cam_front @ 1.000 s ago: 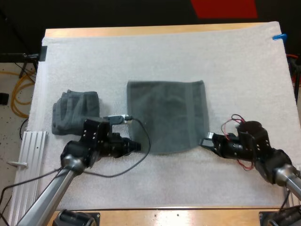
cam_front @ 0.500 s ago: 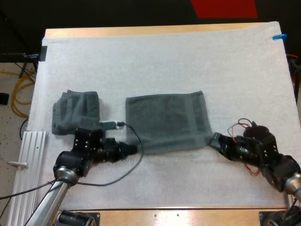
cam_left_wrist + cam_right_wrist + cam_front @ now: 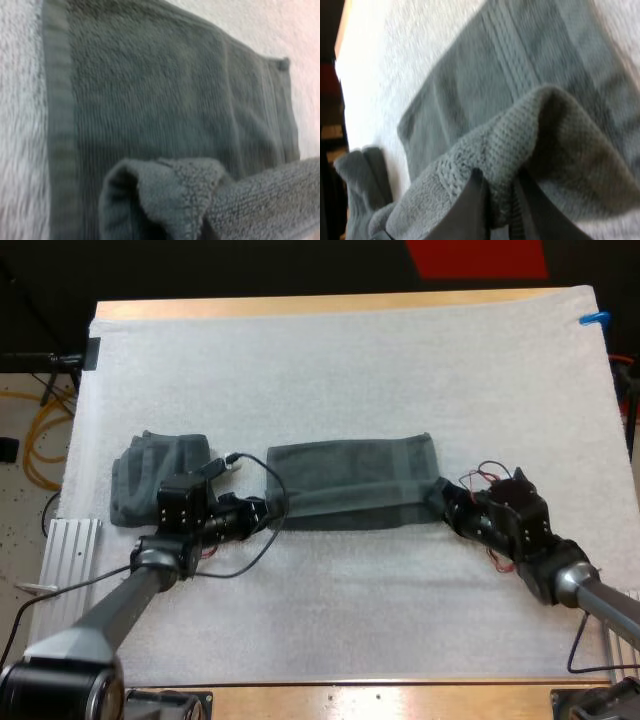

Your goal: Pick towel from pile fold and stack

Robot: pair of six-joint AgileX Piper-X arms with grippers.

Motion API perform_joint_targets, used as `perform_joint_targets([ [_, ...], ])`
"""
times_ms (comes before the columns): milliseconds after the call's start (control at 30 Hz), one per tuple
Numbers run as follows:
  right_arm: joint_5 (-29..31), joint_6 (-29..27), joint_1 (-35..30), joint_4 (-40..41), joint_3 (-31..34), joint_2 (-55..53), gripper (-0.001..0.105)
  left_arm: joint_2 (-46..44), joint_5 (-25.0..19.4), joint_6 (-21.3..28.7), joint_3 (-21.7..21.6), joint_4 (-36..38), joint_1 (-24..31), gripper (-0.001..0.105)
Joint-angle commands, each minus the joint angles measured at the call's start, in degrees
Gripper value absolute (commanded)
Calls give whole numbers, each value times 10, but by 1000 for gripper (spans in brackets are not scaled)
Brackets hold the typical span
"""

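High view: the grey-green towel (image 3: 350,485) lies mid-mat, its near hem raised and doubled toward the far hem, apparently halfway through a fold. The left tool (image 3: 268,512) and right tool (image 3: 440,502) are each clamped on a near corner, one at either end, evidently so the hem can be carried level and the crease runs straight; the right wrist view shows black fingers (image 3: 476,205) pinching bunched cloth. A second towel (image 3: 160,475) sits bunched just beyond the left tool, on the white mat (image 3: 340,370) covering the counter (image 3: 300,306).
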Motion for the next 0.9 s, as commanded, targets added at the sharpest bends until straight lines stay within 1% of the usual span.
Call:
perform_joint_targets([
  [0,19,3,-1,-13,-9,4,0,6,0,-9,-9,-20,1,0],
  [167,56,1,-1,-22,-26,39,0,48,-7,-9,-39,-37,1,0],
  [300,68,-15,-1,-28,-40,67,0,72,-37,-9,-57,-37,1,0],
  [467,71,-16,-1,-63,-45,96,0,80,-63,1,-60,-37,1,0],
  [600,72,-16,-2,-63,-45,102,0,80,-72,28,-60,-37,1,1],
  [667,72,-16,-2,-63,-45,104,0,80,-72,36,-60,-37,1,5],
  [700,72,-16,-2,-63,-45,104,0,80,-73,44,-60,-37,1,11],
  [733,72,-16,-2,-63,-45,104,3,80,-75,49,-60,-38,1,18],
  [767,72,-16,-3,-65,-46,104,6,80,-75,52,-60,-39,1,23],
  [800,72,-16,-5,-65,-47,104,14,80,-75,54,-60,-44,1,33],
  [833,72,-16,-7,-71,-49,104,25,80,-75,54,-60,-54,1,42],
  [867,72,-16,-9,-74,-49,104,31,80,-73,54,-60,-61,1,49],
])
